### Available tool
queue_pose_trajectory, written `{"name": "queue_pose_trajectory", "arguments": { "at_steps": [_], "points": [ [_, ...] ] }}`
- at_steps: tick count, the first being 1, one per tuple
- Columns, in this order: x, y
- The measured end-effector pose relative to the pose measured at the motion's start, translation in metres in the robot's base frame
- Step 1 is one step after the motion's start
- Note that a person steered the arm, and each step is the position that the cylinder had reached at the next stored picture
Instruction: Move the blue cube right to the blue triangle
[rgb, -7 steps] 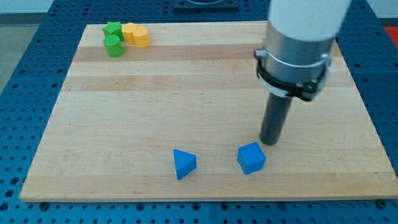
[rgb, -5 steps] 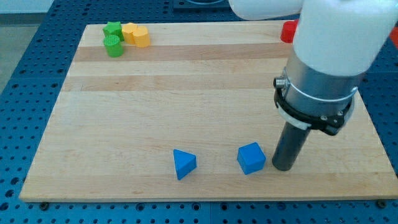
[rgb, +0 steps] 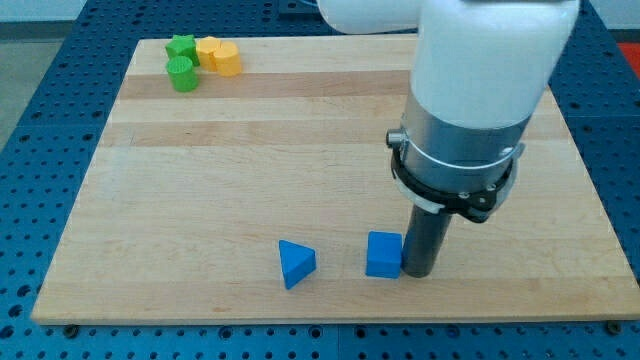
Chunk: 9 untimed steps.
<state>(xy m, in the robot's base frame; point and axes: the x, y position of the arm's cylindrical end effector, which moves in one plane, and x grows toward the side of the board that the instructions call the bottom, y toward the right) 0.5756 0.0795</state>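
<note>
The blue cube (rgb: 383, 254) sits near the view's bottom edge of the wooden board (rgb: 250, 170). The blue triangle (rgb: 295, 263) lies to its left, with a gap of about a block's width between them. My tip (rgb: 416, 273) stands right against the cube's right side, touching it or nearly so. The arm's white and grey body rises above it and hides the board's upper right part.
At the board's top left corner stands a cluster: a green star (rgb: 181, 46), a green cylinder (rgb: 182, 73) and two yellow blocks (rgb: 219, 56). The board's bottom edge lies just below the blue blocks.
My tip came level from by the cube's far right corner to its right side, then moved left. The blue cube slid left toward the triangle and turned to sit square.
</note>
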Motion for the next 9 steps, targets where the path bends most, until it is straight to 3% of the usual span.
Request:
{"name": "queue_pose_trajectory", "arguments": {
  "at_steps": [9],
  "points": [
    [-0.010, -0.038]
  ]
}}
